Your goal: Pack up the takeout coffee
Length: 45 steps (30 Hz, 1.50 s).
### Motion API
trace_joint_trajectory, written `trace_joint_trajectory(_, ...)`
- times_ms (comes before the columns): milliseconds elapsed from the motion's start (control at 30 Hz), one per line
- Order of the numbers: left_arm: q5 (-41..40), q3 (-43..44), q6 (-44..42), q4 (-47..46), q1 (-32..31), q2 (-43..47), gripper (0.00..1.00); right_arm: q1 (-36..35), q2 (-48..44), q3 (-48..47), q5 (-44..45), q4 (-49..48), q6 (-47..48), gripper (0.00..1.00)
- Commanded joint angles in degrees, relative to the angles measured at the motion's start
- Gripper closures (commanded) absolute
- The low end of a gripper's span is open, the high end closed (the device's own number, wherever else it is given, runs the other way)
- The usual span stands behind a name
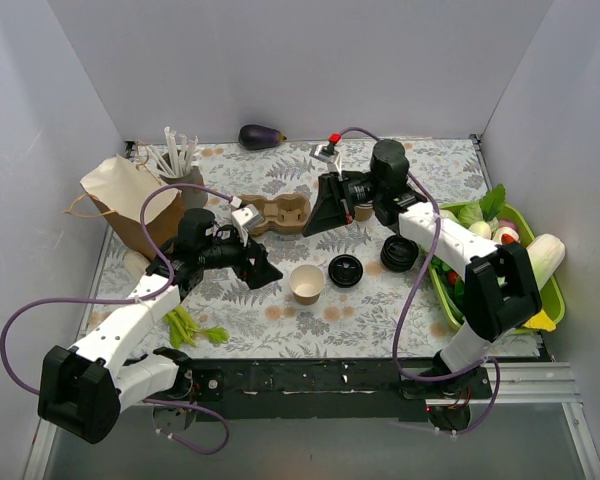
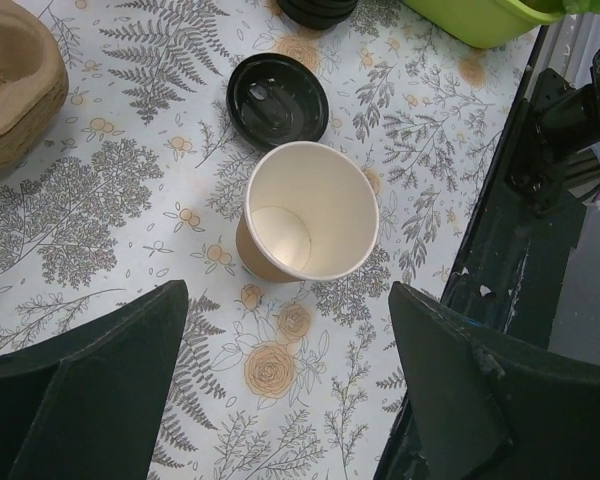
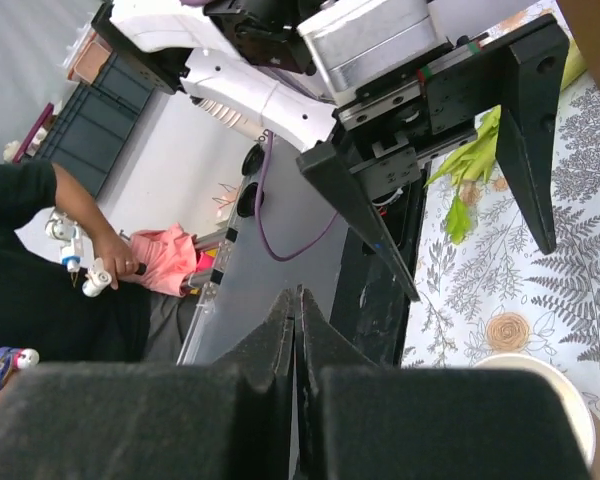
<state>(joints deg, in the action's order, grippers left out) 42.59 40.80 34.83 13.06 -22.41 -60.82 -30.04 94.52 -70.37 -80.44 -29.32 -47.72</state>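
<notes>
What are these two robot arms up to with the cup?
They're putting together a takeout coffee. An open paper cup stands on the table with a loose black lid beside it. The left gripper hovers wide open just left of the cup, holding nothing. The right gripper is shut and empty, farther back near the cardboard cup carrier. The paper bag waits at left.

Takeout coffee cup (image 1: 307, 284): small tapered kraft paper cup, tan outside, pale cream inside. Stands upright and uncovered on the fern-printed desk (image 1: 370, 305), near the middle of its front half; nothing visible inside from the left wrist view (image 2: 305, 225).

Lid (image 1: 345, 270): round black plastic, glossy, lying flat on the desk just beside the cup, on the cup's right, apart from it (image 2: 277, 100).
</notes>
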Motion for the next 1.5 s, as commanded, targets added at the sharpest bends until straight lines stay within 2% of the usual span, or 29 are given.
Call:
trace_joint_trajectory(0, -1.0, 2.4, 0.3, 0.2, -0.3, 1.7, 0.18, 4.9, -4.7, 3.7, -3.7, -2.8, -0.3, 0.98)
trace_joint_trajectory(33, -1.5, 2.3, 0.4, 0.1, -0.3, 1.8, 0.18, 6.2, -6.7, 4.8, -2.8, 3.5, 6.3, 0.93)
trace_joint_trajectory(67, -2.0, 2.3, 0.4, 0.1, -0.3, 2.0, 0.18, 7.5, -7.8, 4.9, 0.0, 10.2, 12.9, 0.83)
trace_joint_trajectory(100, -2.3, 2.3, 0.4, 0.2, -0.3, 2.2, 0.18, 9.5, -8.7, -1.1, 8.7, 36.3, 36.4, 0.71)
trace_joint_trajectory(133, -3.6, 2.3, 0.3, 0.2, -0.3, 2.3, 0.18, 9.4, -8.7, -5.6, 16.0, 50.4, 50.6, 0.68)
trace_joint_trajectory(167, -4.4, 2.4, 0.3, 0.2, -0.3, 2.3, 0.18, 8.1, -9.0, -7.8, 27.7, 63.6, 67.7, 0.65)
trace_joint_trajectory(200, -5.1, 2.6, 0.4, 0.2, -0.3, 2.1, 0.18, 5.9, -10.0, -7.2, 33.2, 63.6, 73.2, 0.64)
trace_joint_trajectory(233, -6.2, 2.9, 0.4, 0.2, -0.4, 2.0, 0.18, 5.6, -13.4, -2.9, 43.0, 61.4, 73.7, 0.64)
trace_joint_trajectory(267, -6.4, 3.1, 0.2, 0.2, -0.4, 1.9, 0.18, 5.7, -15.1, 0.3, 46.1, 56.9, 75.4, 0.63)
trace_joint_trajectory(533, -6.4, 3.3, -0.5, -0.5, -0.4, 1.1, 0.18, 3.7, -19.6, 12.4, 48.3, 69.4, 110.4, 0.58)
trace_joint_trajectory(700, -6.7, 3.0, -0.6, -0.4, -0.4, 0.9, 0.18, 0.3, -20.1, 19.8, 51.9, 68.3, 120.4, 0.51)
trace_joint_trajectory(867, -6.8, 2.1, 0.1, -0.4, -0.4, 1.4, 0.18, -2.5, -20.3, 24.7, 55.3, 61.9, 126.6, 0.50)
trace_joint_trajectory(1267, -7.6, 1.8, 0.0, 0.2, -0.4, 1.1, 0.18, -4.1, -11.4, 22.5, 58.5, 58.3, 131.7, 0.53)
trace_joint_trajectory(1467, -7.7, 2.1, 0.0, 0.0, -0.4, 0.5, 0.18, -4.1, -8.9, 22.7, 60.4, 55.3, 131.0, 0.55)
